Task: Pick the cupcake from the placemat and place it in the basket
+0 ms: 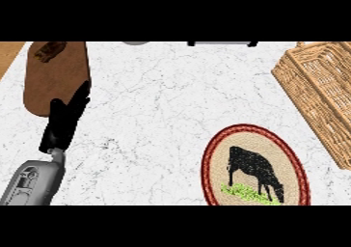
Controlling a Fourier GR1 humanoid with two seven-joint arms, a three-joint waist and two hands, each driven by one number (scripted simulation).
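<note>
An oval placemat (254, 144) with a red rim and a black cow printed on it lies at the lower right of the white marble counter. No cupcake shows on it or anywhere else in the head view. A wicker basket (326, 91) stands at the right edge, tilted in the picture and partly cut off. My left hand (64, 120) rises from the lower left on its grey forearm, fingers straight and pointing away, its tips over the edge of a brown board. It holds nothing. My right hand is out of the picture.
A brown wooden cutting board (56, 72) lies at the upper left, with a darker patch near its far end. At the counter's far edge sit a grey object (136, 43) and a pale one (221, 43), both cut off.
</note>
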